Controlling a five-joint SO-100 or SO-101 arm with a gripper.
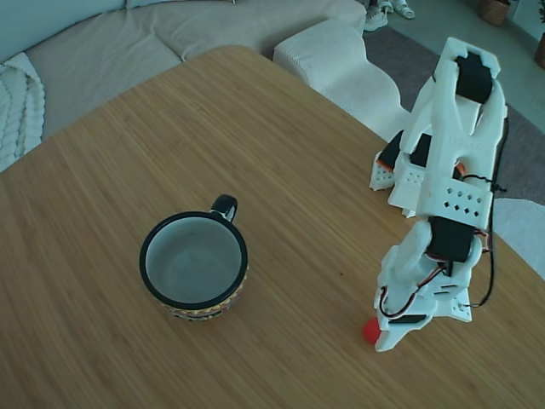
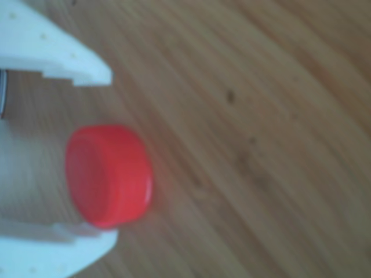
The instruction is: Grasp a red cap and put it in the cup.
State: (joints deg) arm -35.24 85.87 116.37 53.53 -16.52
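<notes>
The red cap [image 2: 109, 176] lies on the wooden table [image 1: 298, 170], seen from very close in the other view. My gripper [image 2: 110, 157] is open around it. The lower white finger [image 2: 64, 255] is at the cap's edge, and the upper white finger [image 2: 64, 52] stands a gap away. In the fixed view my gripper [image 1: 381, 334] reaches down to the table at the lower right, with only a bit of the red cap [image 1: 370, 331] showing at its tip. The cup [image 1: 194, 302], black-rimmed with a pale empty inside, stands upright well to the left of the gripper, handle pointing away.
The white arm's base [image 1: 426, 170] sits near the table's right edge. A beige sofa [image 1: 170, 34] runs behind the table's far edge. Bare wood lies between the cup and the gripper.
</notes>
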